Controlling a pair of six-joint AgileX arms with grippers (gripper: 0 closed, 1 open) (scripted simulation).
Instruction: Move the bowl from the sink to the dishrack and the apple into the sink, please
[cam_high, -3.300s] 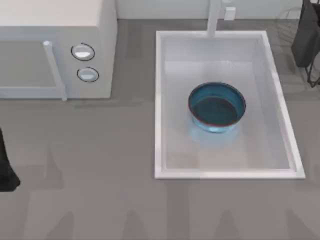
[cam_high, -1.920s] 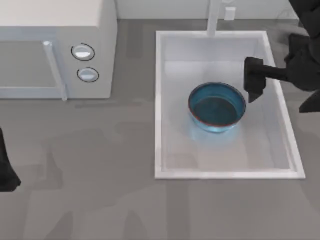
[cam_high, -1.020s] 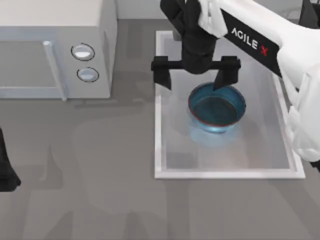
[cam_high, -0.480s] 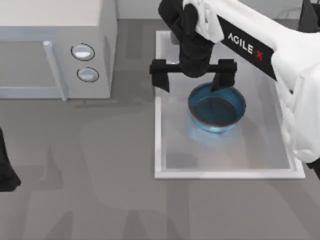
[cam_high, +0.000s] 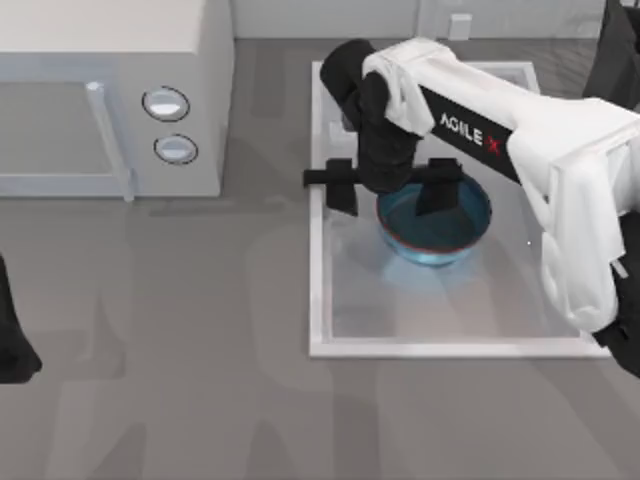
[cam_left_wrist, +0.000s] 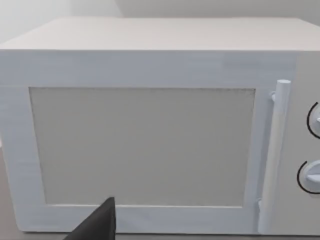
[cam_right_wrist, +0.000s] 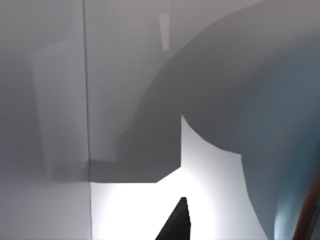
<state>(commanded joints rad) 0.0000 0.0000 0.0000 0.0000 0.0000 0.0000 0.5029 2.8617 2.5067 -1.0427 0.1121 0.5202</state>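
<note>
You are looking at a kitchen, in rendered form. A white microwave (cam_high: 110, 100) with two round knobs (cam_high: 166, 104) stands on the grey worktop (cam_high: 200, 350), and beside it is a white sink (cam_high: 320, 300) with a faucet post (cam_high: 428, 18).

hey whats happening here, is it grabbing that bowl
Not quite yet. The right gripper is down over the sink with its fingers spread wide, one on each side of the blue bowl's left rim: one finger sits over the bowl's inside, the other outside it near the sink's left wall. The bowl rests on the sink floor, ungripped. The left arm is parked at the table's left edge, facing the microwave.
</note>
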